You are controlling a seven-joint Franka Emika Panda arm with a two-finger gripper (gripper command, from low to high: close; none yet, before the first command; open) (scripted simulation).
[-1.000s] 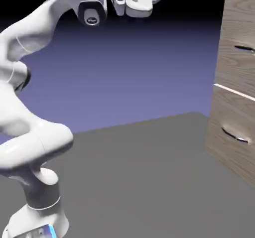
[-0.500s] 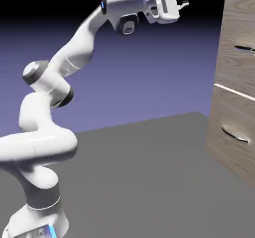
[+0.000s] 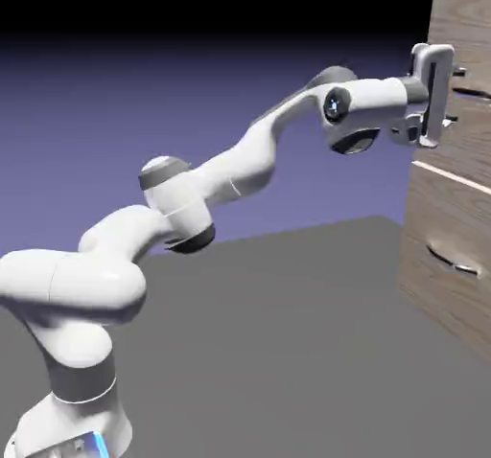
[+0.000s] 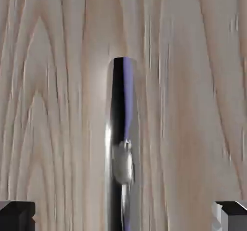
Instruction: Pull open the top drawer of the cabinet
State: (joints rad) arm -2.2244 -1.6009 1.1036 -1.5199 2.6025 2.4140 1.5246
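- Gripper [image 4: 123, 215]: jaws spread wide, nothing between them; both fingertips [image 4: 17, 214] sit far out to either side, leaving room to straddle the handle.
- Handle [image 4: 121, 143]: slim dark slit with a reflective bar, centred between the fingertips and just ahead of them, not yet touched; the hand seems rolled to match it.
- Top drawer [image 3: 470, 82]: wood-grain front directly beyond the fingers, apparently shut.
- Cabinet [image 3: 451, 226]: lower front under the hand, beyond a pale seam.
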